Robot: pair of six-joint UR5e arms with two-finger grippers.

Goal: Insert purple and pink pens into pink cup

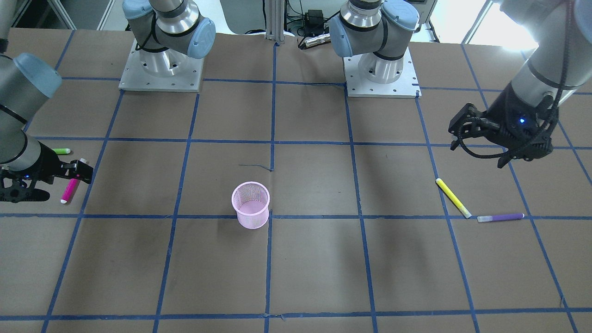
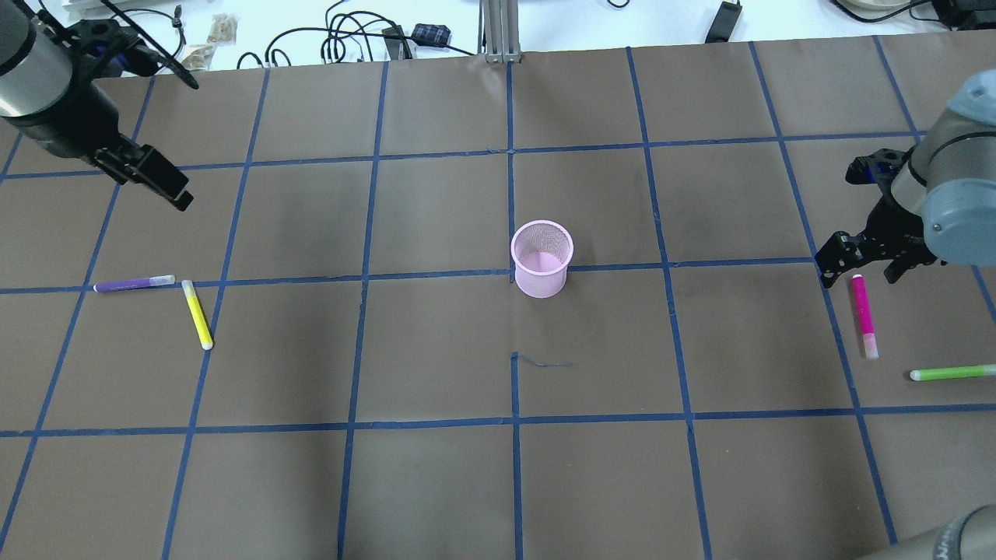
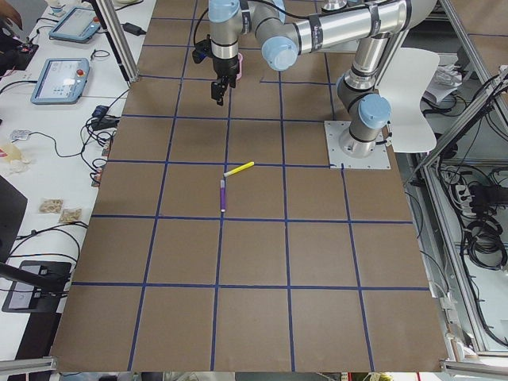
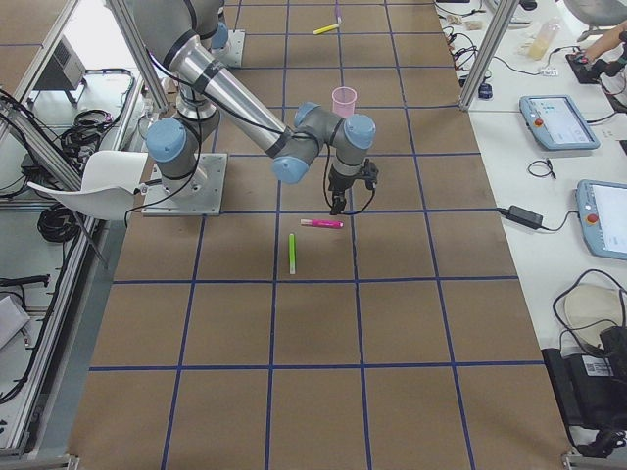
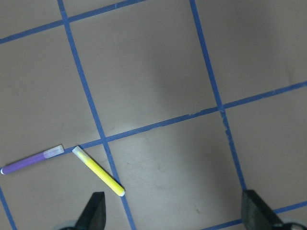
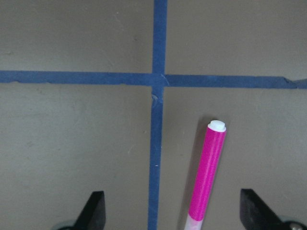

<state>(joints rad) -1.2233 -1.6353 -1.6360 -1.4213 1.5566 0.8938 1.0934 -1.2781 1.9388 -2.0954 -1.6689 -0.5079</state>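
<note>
Overhead exterior — four pens (image 2: 862,311), one cup (image 2: 541,260).

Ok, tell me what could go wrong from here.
1. The pink pen lies off-centre in the open right tool, which sits near one end of it; closing could flick or tilt the pen.
2. The purple pen almost meets the yellow pen at its cap end; the open left tool may nudge or catch the wrong one.
3. The pink cup stands free; a slanted pen might topple it.
</note>
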